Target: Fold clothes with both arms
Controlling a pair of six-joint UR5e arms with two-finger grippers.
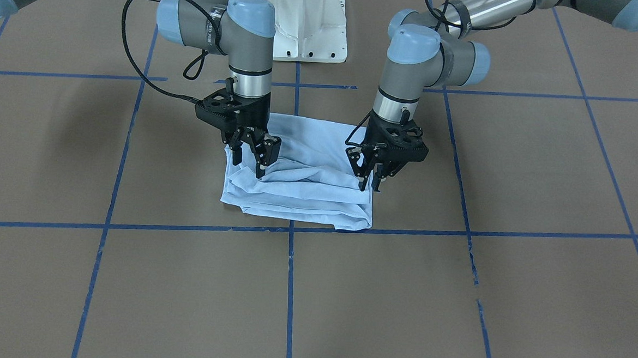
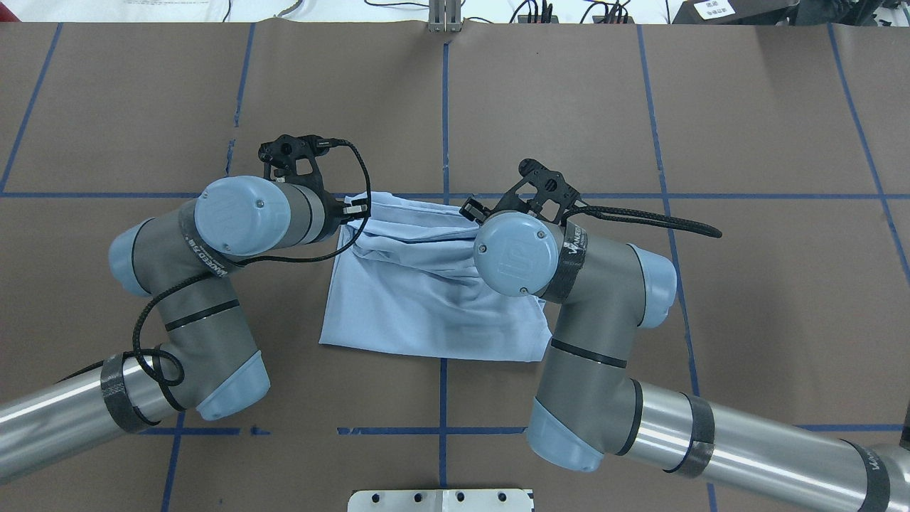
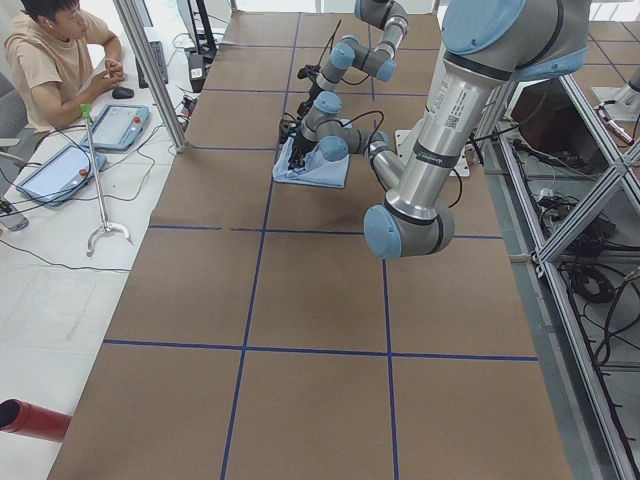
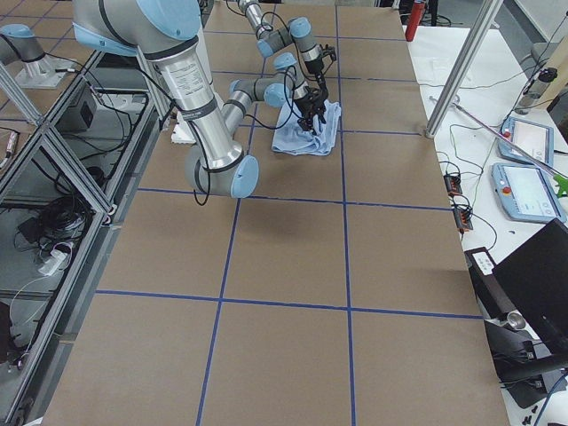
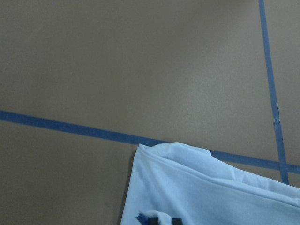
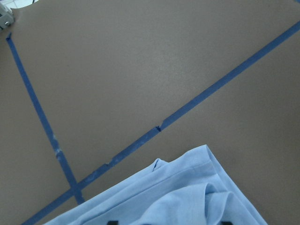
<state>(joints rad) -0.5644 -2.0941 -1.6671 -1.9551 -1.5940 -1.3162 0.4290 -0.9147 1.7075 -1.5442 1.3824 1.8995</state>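
The fold appears to be finishing: the shirt (image 1: 302, 192) is lying doubled at mid-bench (image 1: 455, 295). The right pincer (image 1: 251, 162) is gaping wide, holding nothing. The left pincer (image 1: 369, 182) is opening just above the shirt's edge, jaws nearly together. Next move likely: lift clear, regrasp for a cross-fold.

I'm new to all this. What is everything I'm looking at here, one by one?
T-shirt: one, light blue, folded and rumpled at the table's middle.
Table: one, brown cover, under everything.
Tape lines: several, blue, a grid on the table.
Pedestal: one, white, at the table's robot side.
Person: one, beige top, seated at a side desk across from the robot.
Handheld screens: two, grey-blue, on that desk.
Left arm, right arm: silver-grey, light blue caps, either side of the shirt.
Left tool: black, tips at the shirt's edge; slightly open.
Right tool: black, open, over the opposite edge.
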